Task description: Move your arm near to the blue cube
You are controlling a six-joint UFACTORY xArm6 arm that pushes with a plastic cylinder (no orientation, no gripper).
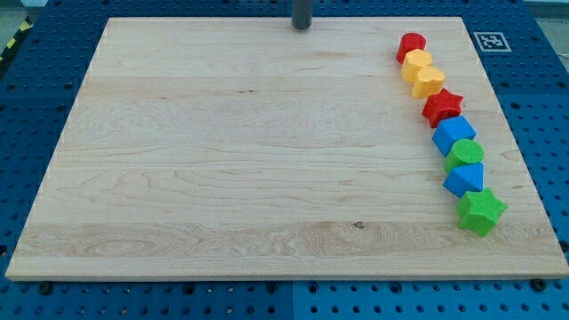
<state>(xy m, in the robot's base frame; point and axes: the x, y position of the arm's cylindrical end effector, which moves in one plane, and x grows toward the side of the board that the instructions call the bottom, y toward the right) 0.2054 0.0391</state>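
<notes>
The blue cube [452,134] sits in a column of blocks along the view's right side of the wooden board [222,151]. From the top down the column holds a red block [411,46], a yellow block [416,63], a yellow heart [428,81], a red star [442,108], the blue cube, a green round block [465,154], a second blue block [465,178] and a green star [481,212]. My tip [302,26] stands at the board's top edge, near the middle, far to the left of and above the blue cube.
A blue pegboard table [533,98] surrounds the board. A black-and-white marker tag [490,40] lies at the board's top right corner.
</notes>
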